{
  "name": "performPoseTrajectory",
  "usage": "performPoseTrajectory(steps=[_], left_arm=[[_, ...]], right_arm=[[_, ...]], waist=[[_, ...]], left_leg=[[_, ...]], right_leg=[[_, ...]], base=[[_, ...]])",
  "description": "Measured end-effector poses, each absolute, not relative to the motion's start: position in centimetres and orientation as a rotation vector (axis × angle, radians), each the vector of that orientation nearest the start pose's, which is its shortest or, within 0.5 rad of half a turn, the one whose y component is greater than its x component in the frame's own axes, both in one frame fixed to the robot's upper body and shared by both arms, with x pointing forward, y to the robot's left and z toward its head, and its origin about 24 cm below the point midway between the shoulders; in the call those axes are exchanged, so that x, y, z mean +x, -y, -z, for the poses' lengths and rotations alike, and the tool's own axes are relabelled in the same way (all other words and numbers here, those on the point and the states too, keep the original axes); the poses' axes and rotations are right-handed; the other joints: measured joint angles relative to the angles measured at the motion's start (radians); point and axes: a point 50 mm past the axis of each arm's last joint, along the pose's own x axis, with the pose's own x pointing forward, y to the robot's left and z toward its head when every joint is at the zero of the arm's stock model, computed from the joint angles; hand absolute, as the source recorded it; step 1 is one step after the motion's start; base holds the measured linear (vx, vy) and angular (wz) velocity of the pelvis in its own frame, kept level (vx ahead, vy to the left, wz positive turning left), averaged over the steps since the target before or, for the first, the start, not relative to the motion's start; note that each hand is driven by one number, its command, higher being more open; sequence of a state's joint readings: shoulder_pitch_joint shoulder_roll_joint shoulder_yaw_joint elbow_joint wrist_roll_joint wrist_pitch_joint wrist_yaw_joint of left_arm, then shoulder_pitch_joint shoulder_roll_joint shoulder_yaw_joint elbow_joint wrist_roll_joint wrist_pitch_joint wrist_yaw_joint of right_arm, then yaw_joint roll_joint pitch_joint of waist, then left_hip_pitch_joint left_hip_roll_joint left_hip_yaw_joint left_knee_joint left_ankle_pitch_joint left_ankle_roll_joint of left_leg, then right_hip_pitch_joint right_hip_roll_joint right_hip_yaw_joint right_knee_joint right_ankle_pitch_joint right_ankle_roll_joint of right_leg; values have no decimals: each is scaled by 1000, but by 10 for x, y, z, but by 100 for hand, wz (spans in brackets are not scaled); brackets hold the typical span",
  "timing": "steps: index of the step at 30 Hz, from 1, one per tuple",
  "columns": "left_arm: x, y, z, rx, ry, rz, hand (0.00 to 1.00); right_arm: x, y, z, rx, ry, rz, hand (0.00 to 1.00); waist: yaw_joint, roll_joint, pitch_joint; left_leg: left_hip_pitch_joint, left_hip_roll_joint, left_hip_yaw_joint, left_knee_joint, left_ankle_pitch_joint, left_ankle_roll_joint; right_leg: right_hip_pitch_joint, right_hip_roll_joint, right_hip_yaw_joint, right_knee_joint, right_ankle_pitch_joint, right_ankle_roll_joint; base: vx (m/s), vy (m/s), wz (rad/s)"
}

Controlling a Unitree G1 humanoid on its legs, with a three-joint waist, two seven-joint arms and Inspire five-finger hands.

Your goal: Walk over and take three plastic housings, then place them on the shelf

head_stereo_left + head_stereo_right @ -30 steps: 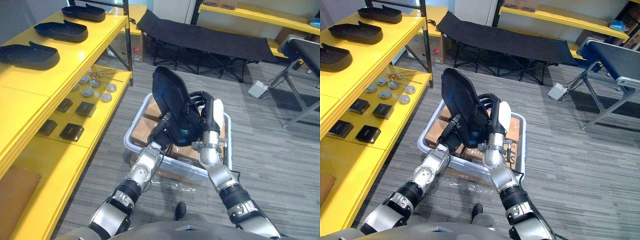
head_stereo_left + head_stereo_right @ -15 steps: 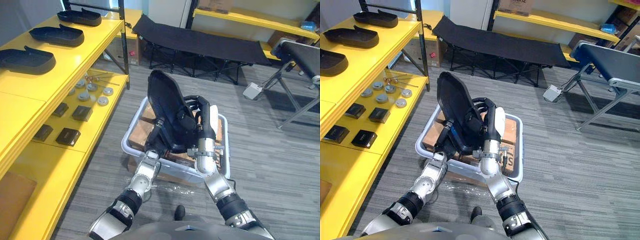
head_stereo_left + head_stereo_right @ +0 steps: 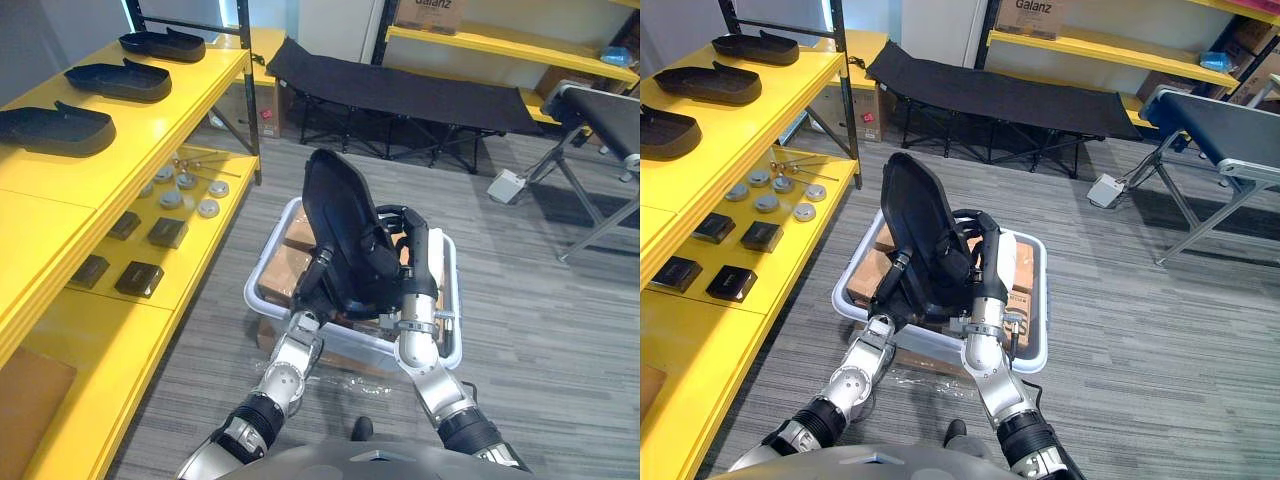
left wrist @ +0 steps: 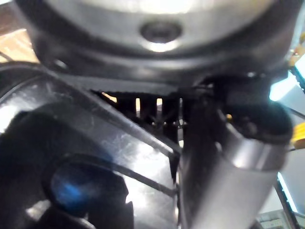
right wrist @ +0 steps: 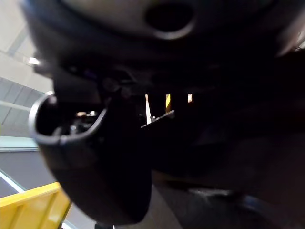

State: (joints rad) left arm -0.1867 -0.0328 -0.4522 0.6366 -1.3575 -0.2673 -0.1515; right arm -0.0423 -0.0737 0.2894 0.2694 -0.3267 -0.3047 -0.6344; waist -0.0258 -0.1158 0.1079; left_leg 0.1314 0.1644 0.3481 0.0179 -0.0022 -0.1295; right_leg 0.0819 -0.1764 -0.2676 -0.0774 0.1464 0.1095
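Observation:
A black plastic housing [image 3: 340, 215] stands almost upright above a white bin [image 3: 262, 285], held between both hands. My left hand [image 3: 318, 280] grips its lower left edge. The fingers of my right hand [image 3: 410, 250] curl round its right side. In the left wrist view my thumb [image 4: 224, 162] presses on the housing's glossy black surface [image 4: 95, 157]. Three more black housings [image 3: 55, 128] [image 3: 118, 80] [image 3: 162, 43] lie in a row on the top of the yellow shelf [image 3: 150, 130] at the left.
The bin holds cardboard boxes and sits on a cardboard box. The lower yellow shelf carries metal discs [image 3: 185, 190] and small black blocks [image 3: 140, 278]. A black folding cot [image 3: 400, 90] stands behind the bin, and a metal-legged table [image 3: 600, 110] at the right.
The whole view has shifted a little, so the camera moved. The housing stays held in both hands above the bin, with no clear move of its own.

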Motion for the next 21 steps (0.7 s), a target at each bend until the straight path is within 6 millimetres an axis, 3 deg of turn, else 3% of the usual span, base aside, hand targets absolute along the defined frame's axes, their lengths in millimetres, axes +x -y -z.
performPoseTrajectory(steps=[10, 16, 21], left_arm=[[265, -75, 11, -700, -215, -16, 0], [271, -104, -13, -441, -34, -273, 0], [261, -132, -13, -328, 10, -543, 0]], right_arm=[[241, 117, -7, -316, 72, 226, 100], [232, 124, 6, -294, -40, 220, 100], [228, 123, 1, -248, -42, 175, 100]], waist=[[1, 3, -4], [-1, 16, -12], [-3, 21, -16]], left_leg=[[12, 0, 0, -27, 20, 0], [16, 0, 0, -39, 24, -2], [15, -5, 2, -39, 24, -2]], right_leg=[[-1, 2, -2, -1, 0, 0], [-5, 4, -1, -7, 0, -1], [-10, 7, -1, -7, 0, -1]], base=[[-1, 1, -1], [0, 1, -1], [4, 8, -2]])
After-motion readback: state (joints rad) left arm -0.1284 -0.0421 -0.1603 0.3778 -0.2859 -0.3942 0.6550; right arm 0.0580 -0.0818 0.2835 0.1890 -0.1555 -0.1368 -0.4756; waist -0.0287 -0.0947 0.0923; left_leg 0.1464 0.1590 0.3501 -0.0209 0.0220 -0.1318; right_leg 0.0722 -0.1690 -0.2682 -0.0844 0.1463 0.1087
